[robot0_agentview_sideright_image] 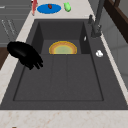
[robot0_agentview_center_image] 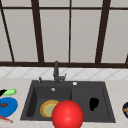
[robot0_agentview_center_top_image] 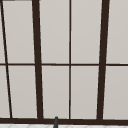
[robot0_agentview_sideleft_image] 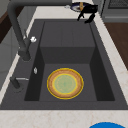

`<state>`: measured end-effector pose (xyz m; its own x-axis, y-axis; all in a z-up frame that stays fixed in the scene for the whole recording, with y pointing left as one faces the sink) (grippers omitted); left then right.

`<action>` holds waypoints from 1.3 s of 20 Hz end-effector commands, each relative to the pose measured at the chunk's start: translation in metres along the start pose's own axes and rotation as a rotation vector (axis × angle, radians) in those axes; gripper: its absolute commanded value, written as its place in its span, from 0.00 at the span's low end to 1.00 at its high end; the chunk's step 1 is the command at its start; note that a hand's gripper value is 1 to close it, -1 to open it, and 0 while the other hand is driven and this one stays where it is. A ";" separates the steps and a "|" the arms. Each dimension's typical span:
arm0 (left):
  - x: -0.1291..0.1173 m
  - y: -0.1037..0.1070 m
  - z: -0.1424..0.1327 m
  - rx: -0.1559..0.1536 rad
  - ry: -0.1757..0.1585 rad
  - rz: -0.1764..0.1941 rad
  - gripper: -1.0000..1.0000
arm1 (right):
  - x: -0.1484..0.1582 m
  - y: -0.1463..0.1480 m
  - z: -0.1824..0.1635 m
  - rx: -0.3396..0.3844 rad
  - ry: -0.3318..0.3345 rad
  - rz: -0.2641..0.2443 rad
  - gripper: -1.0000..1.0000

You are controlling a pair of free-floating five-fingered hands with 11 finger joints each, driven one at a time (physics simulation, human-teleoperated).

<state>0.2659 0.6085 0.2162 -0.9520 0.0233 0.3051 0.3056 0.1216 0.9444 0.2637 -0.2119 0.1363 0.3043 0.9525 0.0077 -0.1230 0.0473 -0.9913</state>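
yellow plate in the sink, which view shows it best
The left side view: the plate lies whole and unblocked in the basin. In the front view a red ball covers part of it; in the right side view the basin divider hides its near half.

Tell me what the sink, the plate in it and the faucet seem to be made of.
Sink: dark grey and matte, with no glints, perhaps stone composite. Plate: probably glazed ceramic, judging by its yellow-orange rim and pale green middle, though the finish is hard to tell. Faucet: dark and matte, likely coated metal. The right hand hangs over the sink's right side.
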 end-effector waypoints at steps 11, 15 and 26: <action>-0.044 -0.059 0.008 -0.020 -0.012 0.127 0.00 | 0.000 0.000 0.000 0.000 0.000 0.000 0.50; -0.048 -0.090 0.019 -0.017 -0.016 0.119 0.00 | 0.000 0.000 0.000 0.000 0.000 0.000 0.50; -0.087 -0.082 0.028 0.015 0.007 0.386 0.00 | 0.000 0.000 0.000 0.000 0.000 0.000 0.50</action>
<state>0.3153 0.6184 0.1162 -0.8206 0.0672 0.5676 0.5714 0.1188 0.8120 0.2637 -0.2119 0.1363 0.3043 0.9525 0.0077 -0.1230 0.0473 -0.9913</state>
